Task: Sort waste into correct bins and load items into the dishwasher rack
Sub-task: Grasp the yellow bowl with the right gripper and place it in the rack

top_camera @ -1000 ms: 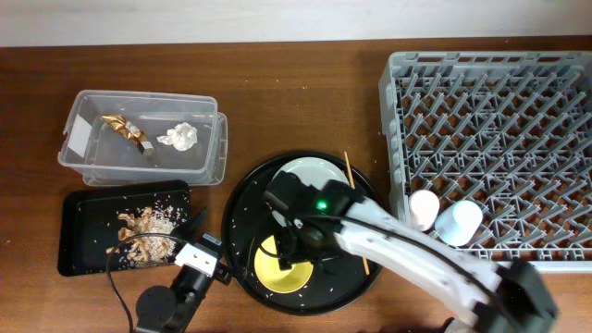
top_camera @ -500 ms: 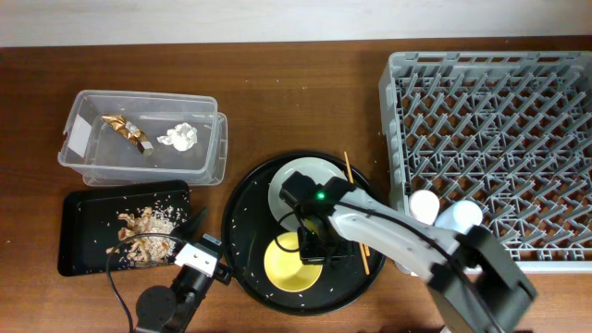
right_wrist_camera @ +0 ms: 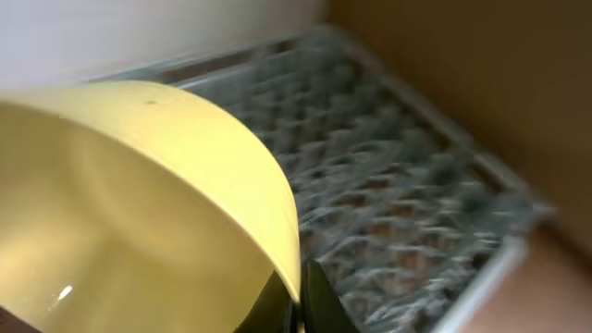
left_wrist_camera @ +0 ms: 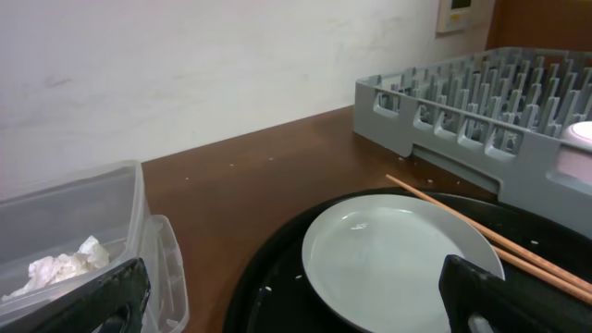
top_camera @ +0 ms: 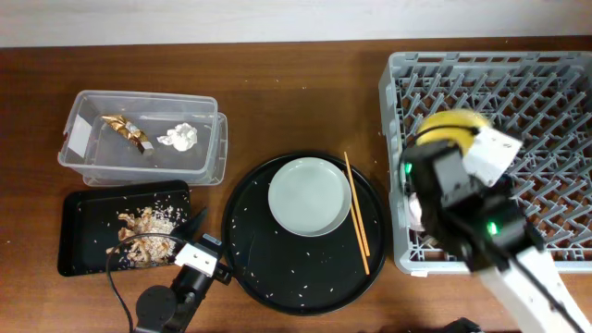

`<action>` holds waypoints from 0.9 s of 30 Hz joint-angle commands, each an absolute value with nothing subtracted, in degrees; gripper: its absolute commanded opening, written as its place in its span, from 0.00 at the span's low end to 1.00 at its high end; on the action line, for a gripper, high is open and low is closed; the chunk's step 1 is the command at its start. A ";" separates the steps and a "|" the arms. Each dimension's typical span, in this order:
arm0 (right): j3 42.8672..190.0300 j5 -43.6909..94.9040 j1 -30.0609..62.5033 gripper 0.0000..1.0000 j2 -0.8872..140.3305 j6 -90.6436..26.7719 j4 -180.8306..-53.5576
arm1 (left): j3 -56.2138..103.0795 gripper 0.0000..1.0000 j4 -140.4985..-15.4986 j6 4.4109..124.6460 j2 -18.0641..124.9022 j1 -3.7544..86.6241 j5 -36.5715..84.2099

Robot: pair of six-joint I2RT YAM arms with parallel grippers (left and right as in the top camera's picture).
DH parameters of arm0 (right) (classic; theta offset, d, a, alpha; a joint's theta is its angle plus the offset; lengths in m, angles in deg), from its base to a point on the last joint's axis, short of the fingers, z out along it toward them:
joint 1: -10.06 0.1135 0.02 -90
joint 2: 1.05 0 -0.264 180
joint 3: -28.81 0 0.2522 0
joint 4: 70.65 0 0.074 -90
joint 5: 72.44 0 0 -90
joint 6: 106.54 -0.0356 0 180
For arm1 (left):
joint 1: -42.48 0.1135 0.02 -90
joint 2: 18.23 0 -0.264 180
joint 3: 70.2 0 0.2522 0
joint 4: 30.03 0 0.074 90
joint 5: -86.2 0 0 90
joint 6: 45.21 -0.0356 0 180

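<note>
My brown wooden table (top_camera: pixel 277 102), seen from overhead, carries four things: a clear tub (top_camera: pixel 215 153) at ten o'clock, a flat black tray (top_camera: pixel 79 245) at eight, a round black tray (top_camera: pixel 250 268) at six, and the grey dishwasher rack (top_camera: pixel 393 120) at three.

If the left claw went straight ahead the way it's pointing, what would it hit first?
Probably the white wall at the back, passing over the round black tray and the grey plate; depth is hard to judge.
</note>
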State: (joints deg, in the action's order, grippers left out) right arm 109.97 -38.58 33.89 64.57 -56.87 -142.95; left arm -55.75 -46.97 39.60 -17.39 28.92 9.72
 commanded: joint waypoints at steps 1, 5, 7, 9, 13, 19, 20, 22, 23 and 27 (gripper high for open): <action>110.45 -45.44 23.40 0.04 74.26 -56.02 -140.85 | -55.91 0.99 -47.28 38.68 -17.93 28.66 9.96; 111.15 -46.16 16.84 0.04 92.73 -47.43 -134.17 | -55.91 0.99 -47.28 38.68 -17.93 28.66 9.96; 112.22 -47.97 16.93 0.04 96.64 -45.27 -132.61 | -55.91 0.99 -47.28 38.68 -17.93 28.66 9.96; 112.46 -52.24 17.22 0.04 98.89 -40.90 -129.20 | -55.91 0.99 -47.28 38.68 -17.93 28.66 9.96; 112.46 -51.91 18.05 0.04 99.04 -36.24 -125.49 | -55.91 0.99 -47.28 38.68 -17.93 28.66 9.96; 112.44 -49.72 24.30 0.04 99.06 -36.26 -128.24 | -55.91 0.99 -47.28 38.68 -17.93 28.66 9.96; 112.44 -49.70 25.43 0.04 99.06 -36.26 -128.96 | -55.91 0.99 -47.28 38.68 -17.93 28.66 9.96; 112.46 -48.48 26.61 0.04 99.06 -36.29 -131.63 | -55.91 0.99 -47.28 38.68 -17.93 28.66 9.96; 112.46 -47.08 26.94 0.04 99.06 -36.31 -133.53 | -55.91 0.99 -47.28 38.68 -17.93 28.66 9.96; 112.46 -39.21 28.08 0.25 99.06 -36.66 -137.53 | -55.91 0.99 -47.28 38.68 -17.93 28.66 9.96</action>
